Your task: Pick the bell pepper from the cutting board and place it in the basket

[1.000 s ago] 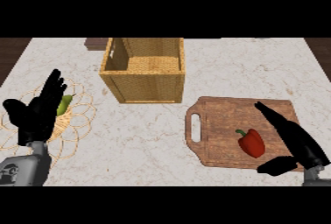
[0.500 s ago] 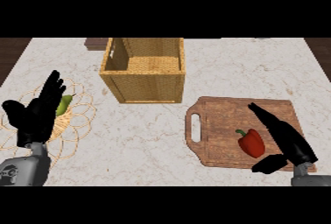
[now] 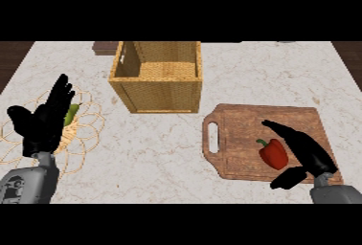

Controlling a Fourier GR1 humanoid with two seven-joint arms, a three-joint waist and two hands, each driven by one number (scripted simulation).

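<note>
The right hand hovers over the board, fingers straight, thumb spread below. The pepper lies just left of its palm. The basket stands well up-left. The left hand rests open over a wire bowl.

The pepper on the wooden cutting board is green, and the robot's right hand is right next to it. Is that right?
Not quite. The head view shows the pepper is red, not green. It does lie on the wooden cutting board, and the right hand is right beside it, with its fingers stretched out straight.
</note>
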